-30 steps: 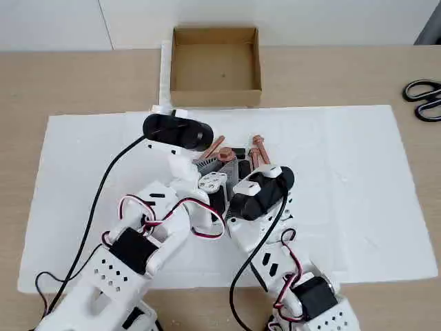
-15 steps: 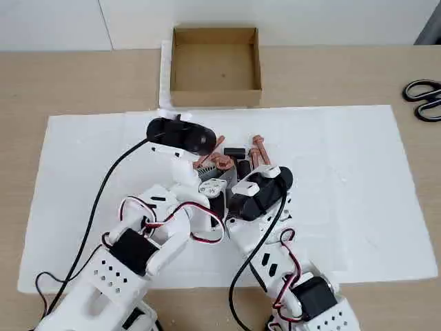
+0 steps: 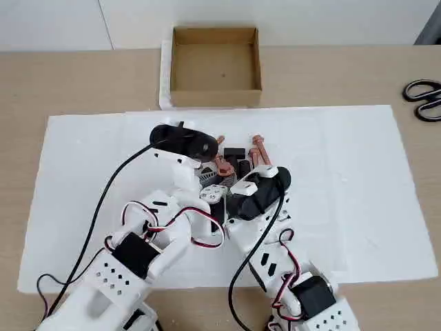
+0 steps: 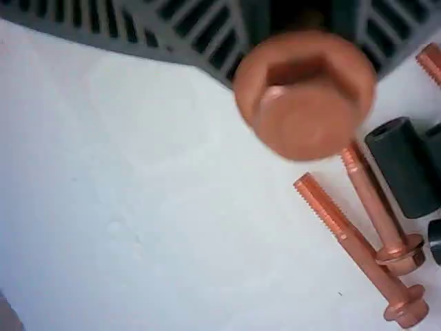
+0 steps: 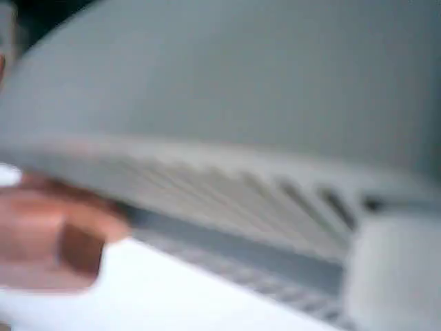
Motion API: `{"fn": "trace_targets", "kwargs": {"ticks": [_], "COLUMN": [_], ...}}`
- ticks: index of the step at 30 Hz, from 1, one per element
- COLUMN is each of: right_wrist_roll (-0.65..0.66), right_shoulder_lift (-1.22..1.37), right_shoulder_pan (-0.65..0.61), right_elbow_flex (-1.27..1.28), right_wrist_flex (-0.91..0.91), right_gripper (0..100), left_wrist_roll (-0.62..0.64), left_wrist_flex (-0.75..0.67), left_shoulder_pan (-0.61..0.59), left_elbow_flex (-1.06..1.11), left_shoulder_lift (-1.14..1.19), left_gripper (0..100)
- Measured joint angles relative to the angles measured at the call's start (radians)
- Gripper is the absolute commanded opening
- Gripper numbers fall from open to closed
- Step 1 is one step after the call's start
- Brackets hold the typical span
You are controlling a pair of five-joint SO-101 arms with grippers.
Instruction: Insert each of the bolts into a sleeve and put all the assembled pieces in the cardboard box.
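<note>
Left tool (image 3: 212,169) is mid-sheet, clenched on a bolt (image 4: 305,93); the bolt's head faces the wrist camera, close up against the dark ribbed jaw, with the shank hidden behind the head. Right tool (image 3: 238,174) is just at 3 o'clock of the left tool, nearly touching it; I cannot tell whether it is released or clenched, since its wrist view is blurred to a grey ribbed surface and a copper smear.

Two loose bolts (image 4: 358,252) lie flat on the sheet (image 3: 358,179), side by side with their heads at the same end; a black sleeve (image 4: 403,165) lies just beside them. In the high view more bolts and sleeves are bunched at 12 to 1 o'clock of the tools, close in.

Box (image 3: 207,69) is at 12 o'clock of the tools, off the sheet on the counter (image 3: 83,76), upright with its open side up and well apart from the pile; scissors (image 3: 424,96) are at 2 o'clock by the counter edge.
</note>
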Motion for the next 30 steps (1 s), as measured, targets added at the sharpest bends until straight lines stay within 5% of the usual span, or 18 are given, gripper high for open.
{"fn": "trace_targets", "kwargs": {"ticks": [5,17,30], "right_wrist_roll": [0.0,0.002,0.002], "right_shoulder_lift": [0.0,0.0,-0.002], "right_shoulder_pan": [0.005,0.051,0.075], "right_elbow_flex": [0.0,-0.003,0.034], "right_wrist_flex": [0.0,0.0,0.0], "right_gripper": [0.4,0.4,0.4], "left_wrist_roll": [-0.04,-0.054,-0.049], "left_wrist_flex": [0.015,0.216,0.298], "left_shoulder_pan": [-0.012,-0.02,-0.315], "left_elbow_flex": [0.002,-0.138,-0.304], "left_shoulder_lift": [0.003,0.003,-0.009], "left_gripper": [24,24,25]}}
